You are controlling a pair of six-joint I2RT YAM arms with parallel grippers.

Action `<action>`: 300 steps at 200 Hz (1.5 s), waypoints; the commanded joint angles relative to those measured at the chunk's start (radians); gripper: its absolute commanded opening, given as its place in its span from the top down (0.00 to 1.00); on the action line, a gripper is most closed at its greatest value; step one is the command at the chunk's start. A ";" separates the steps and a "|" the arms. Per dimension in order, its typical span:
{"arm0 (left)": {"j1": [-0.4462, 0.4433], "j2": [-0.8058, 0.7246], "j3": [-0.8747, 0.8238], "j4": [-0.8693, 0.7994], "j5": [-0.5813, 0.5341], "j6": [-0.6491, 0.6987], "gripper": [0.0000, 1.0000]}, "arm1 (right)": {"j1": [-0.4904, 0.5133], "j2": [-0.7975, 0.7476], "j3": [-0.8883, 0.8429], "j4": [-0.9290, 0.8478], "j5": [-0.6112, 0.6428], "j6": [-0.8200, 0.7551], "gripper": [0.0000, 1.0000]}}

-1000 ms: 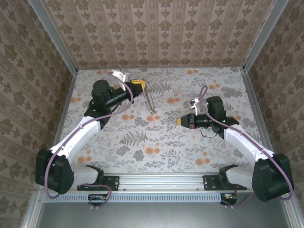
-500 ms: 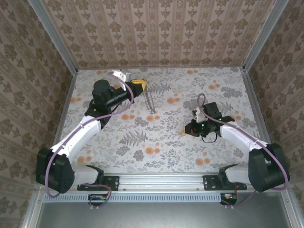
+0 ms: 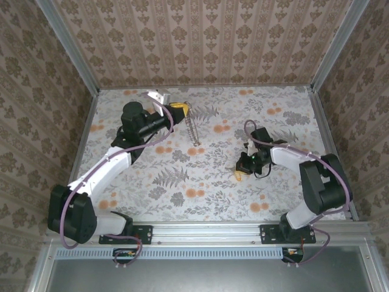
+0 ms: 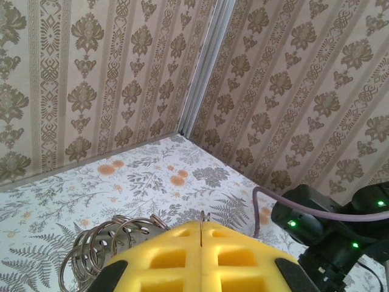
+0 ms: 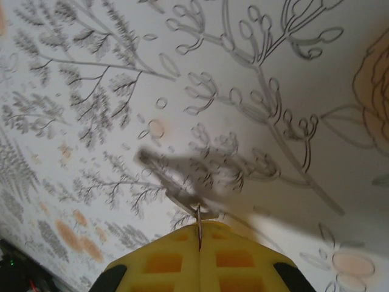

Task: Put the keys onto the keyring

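Over the floral table (image 3: 182, 182), left pincer (image 3: 178, 107) pinches the keyring (image 3: 193, 129), right pincer (image 3: 239, 176) closed on a key (image 5: 188, 202).

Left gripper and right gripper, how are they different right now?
The left gripper reaches to the far edge of the table and pinches the keyring. The right gripper points down at the table and pinches a thin metal sliver, probably the key. The left arm stretches out; the right arm is bent tight. Both have yellow fingers, shut.
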 commanded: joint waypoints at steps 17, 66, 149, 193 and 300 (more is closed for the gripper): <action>-0.005 0.014 0.041 0.053 0.019 -0.003 1.00 | -0.003 0.063 0.081 0.015 0.019 -0.006 0.95; -0.005 0.036 0.053 0.062 0.019 -0.011 1.00 | -0.012 -0.032 0.088 -0.013 0.080 -0.002 0.63; -0.005 0.045 0.055 0.068 0.049 -0.012 1.00 | 0.009 -0.119 -0.001 0.000 0.237 0.110 0.64; -0.005 0.043 0.050 0.075 0.052 -0.014 1.00 | 0.054 -0.104 -0.032 0.070 0.273 0.175 0.65; -0.005 0.043 0.041 0.089 0.054 -0.021 1.00 | 0.081 -0.011 -0.020 0.157 0.298 0.181 0.70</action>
